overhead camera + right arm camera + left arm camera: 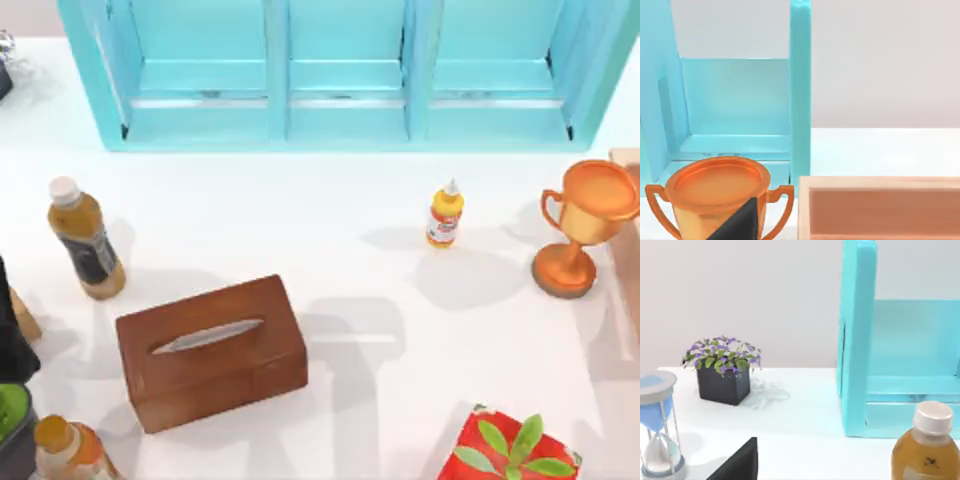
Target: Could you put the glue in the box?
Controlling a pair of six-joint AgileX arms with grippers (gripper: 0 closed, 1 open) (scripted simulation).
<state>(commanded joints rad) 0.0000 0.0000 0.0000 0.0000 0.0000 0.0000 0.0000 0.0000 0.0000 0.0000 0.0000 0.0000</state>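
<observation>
Closest thing to either wrist cam is a dark wedge of that arm's own hardware: the left end effector and the right end effector. Honestly can't tell whether either one is released or clenched.

Going big to small in the top view:
- White desk, with lots of bare surface through the middle.
- Cyan shelf runs along the 12 o'clock edge, with three open bays.
- Brown tissue box lies between 7 and 8 o'clock from the desk centre, sitting a bit skewed.
- Pale wooden box is at the 3 o'clock edge, cut off by the frame.
- Orange trophy stands just beside that box.
- Red pot with a green plant is at 5 o'clock.
- Brown-labelled drink bottle is at 9 o'clock.
- A second bottle is down in the 7 o'clock corner.

The glue is the small one: a yellow-orange squeeze bottle with a white pointed nozzle and a red-and-white label. It's standing upright on the desk at about 3 o'clock from centre. Nothing is touching it. The trophy is at its 3 o'clock, a little apart, with the wooden box beyond that, and the desk is open on its 6 and 9 o'clock sides.

Stuff the wrist cams add:
- The left one catches a dark planter of purple flowers and a blue hourglass.
- The right one looks into the wooden box and shows it's open on top.
</observation>
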